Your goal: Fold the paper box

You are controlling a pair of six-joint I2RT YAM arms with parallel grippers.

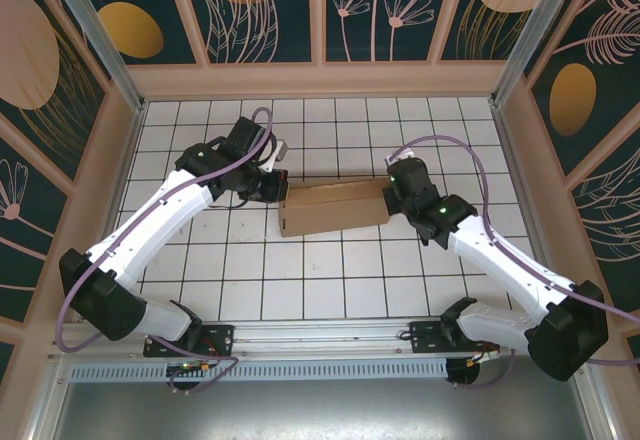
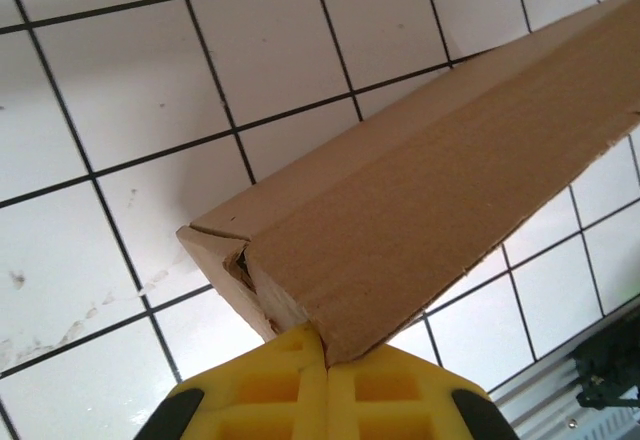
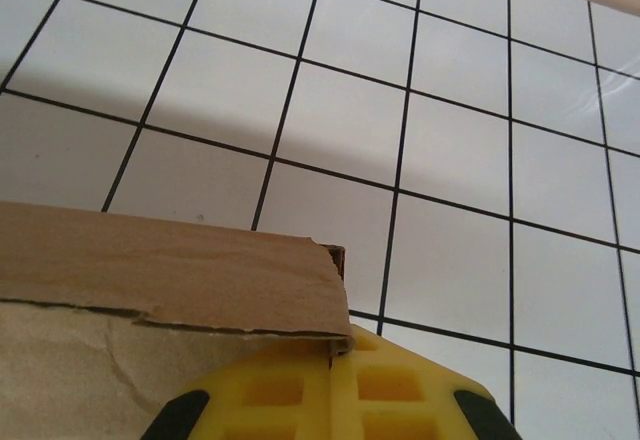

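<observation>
At the near edge of the bench the two arms rise from their bases and reach inward, meeting the paper box from either side. The left tool is fully closed, yellow pads together, and the lower corner of a cardboard panel runs straight into the seam between them, so it appears to have that thin wall pinched. The right tool is closed the same way, with the torn-looking edge of a brown flap ending right at its seam (again a pinch on the sheet, as far as I can judge).

Beyond the tools, the box is held in the air about mid-bench above the white gridded tiles as a long, low brown shape. It is slightly skewed to the grid and already creased into walls, its left end not quite closed where two edges meet at a gap. Behind it the bench runs on to the patterned back wall.

The cardboard should be light and fairly stiff across its panels but willing along the creases. It may slide on the smooth tiles once set down, and edges can tear or buckle. Holding close to a fold line at each end looks safest.
</observation>
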